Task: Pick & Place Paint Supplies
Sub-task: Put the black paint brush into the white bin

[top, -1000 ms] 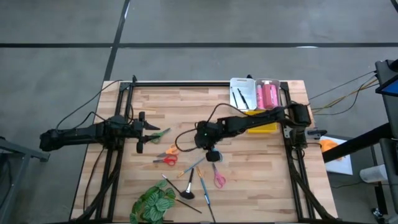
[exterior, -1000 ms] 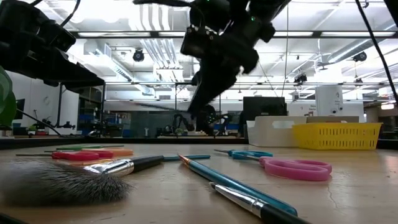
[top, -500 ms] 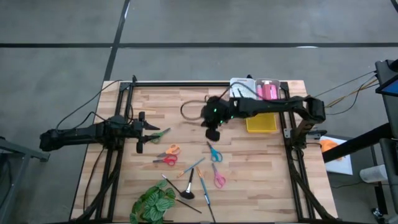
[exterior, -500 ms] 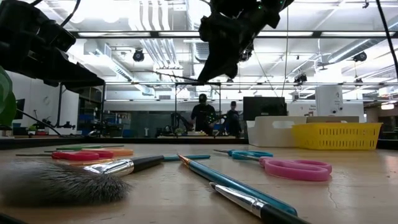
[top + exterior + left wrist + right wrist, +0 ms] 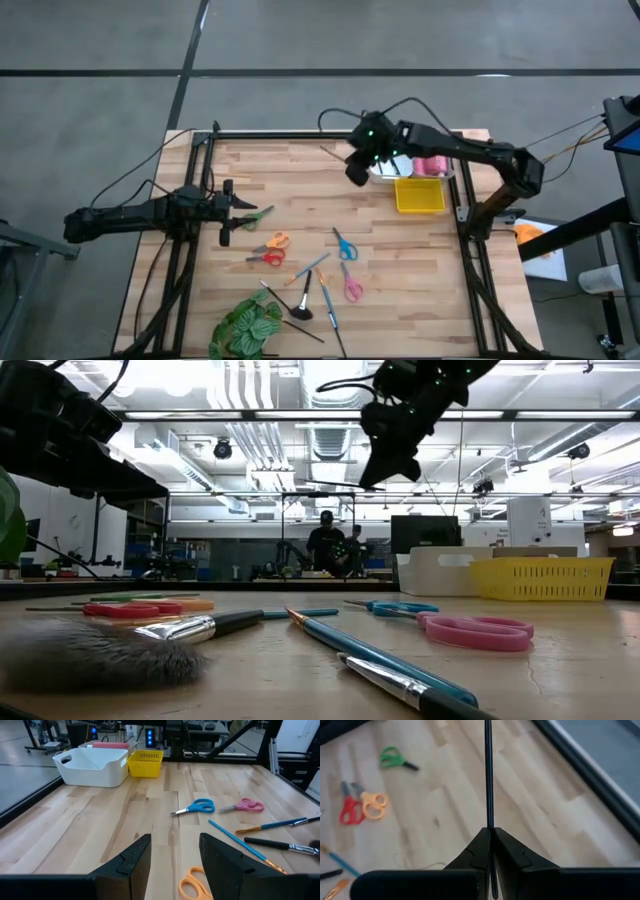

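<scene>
My right gripper (image 5: pixel 356 168) hangs high over the table's far side, beside the white bin (image 5: pixel 385 133), and is shut on a thin dark brush (image 5: pixel 330 153). In the low view it (image 5: pixel 383 463) is well above the tabletop. Pink tubes (image 5: pixel 431 165) lie in the bin. Green (image 5: pixel 258 212), orange (image 5: pixel 272 241), red (image 5: pixel 265 258), blue (image 5: pixel 345 245) and pink scissors (image 5: pixel 352 288) lie flat on the table, as do several brushes (image 5: pixel 326 298). My left gripper (image 5: pixel 236 206) waits open at the left side, near the green scissors. My right gripper pinches the thin dark brush's handle (image 5: pixel 489 822) between its two fingers. The brush lies along the fingers and sticks out far past their tips (image 5: pixel 488 750). It is lifted clear of the table, its free end toward the far left (image 5: pixel 324 150).
A yellow basket (image 5: pixel 420 195) stands near the bin on the table's right. A green leafy plant (image 5: pixel 245 328) sits at the near edge. Black frame rails (image 5: pixel 300 133) run along the table's far edge and sides. Bare wood lies between the scissors and the bin.
My right gripper has risen from the table's middle, by the blue scissors, and swung toward the far right, up to the white bin, carrying the thin brush with it. The blue scissors now show uncovered on the table.
</scene>
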